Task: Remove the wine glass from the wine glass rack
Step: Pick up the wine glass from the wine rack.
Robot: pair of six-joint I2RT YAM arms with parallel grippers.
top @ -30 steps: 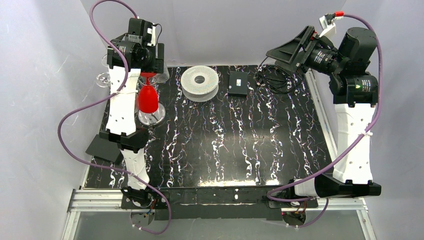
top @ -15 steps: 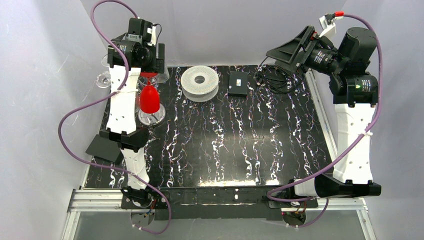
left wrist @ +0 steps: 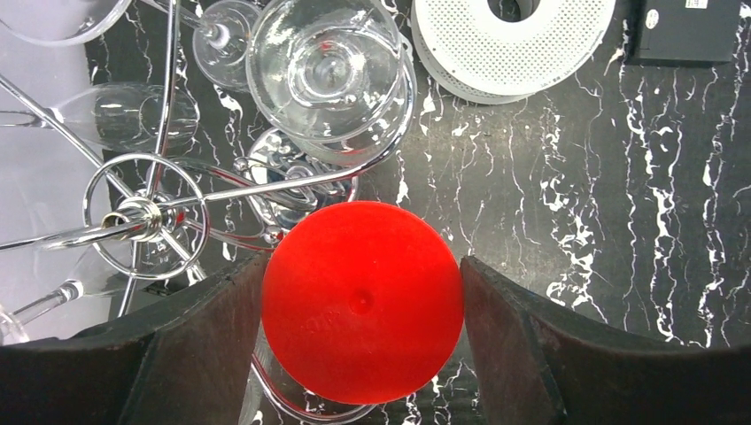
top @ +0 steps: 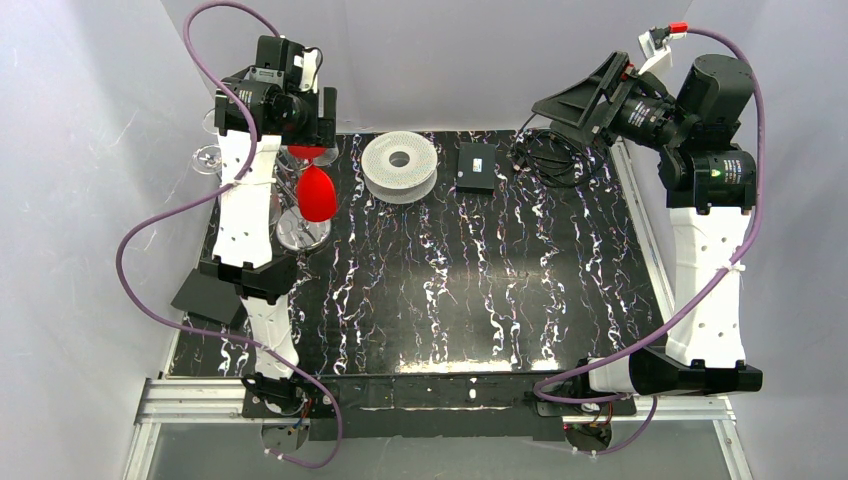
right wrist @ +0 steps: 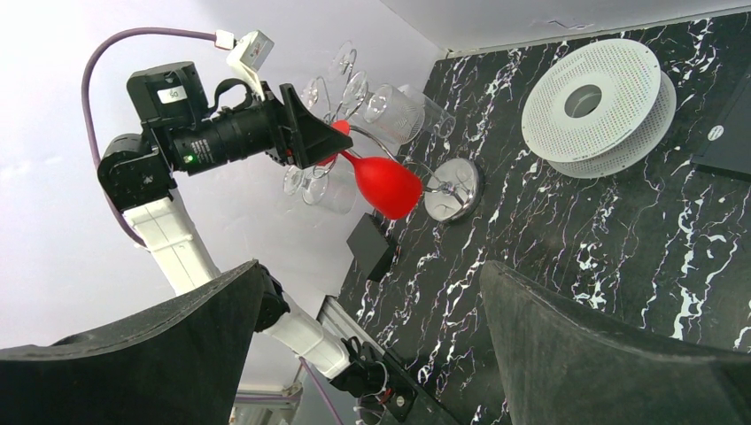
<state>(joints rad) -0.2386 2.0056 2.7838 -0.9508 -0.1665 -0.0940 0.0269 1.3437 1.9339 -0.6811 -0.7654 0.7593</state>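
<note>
Left gripper (left wrist: 363, 264) clamped on red wine glass (left wrist: 363, 328), wine glass rack (left wrist: 146, 217) just left of it, clear glass (left wrist: 323, 66) above, white spool (left wrist: 514, 44) upper right.

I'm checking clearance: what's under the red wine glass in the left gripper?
Black white-veined tabletop and part of the wire rack's round chrome base show past the red wine glass; whatever sits directly beneath is covered.

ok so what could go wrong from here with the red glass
The left claw grips the red wine glass only by its round foot, so it could slip or swing. Clear glasses hang close by on the wine glass rack; a sideways pull might knock them or tip it.
</note>
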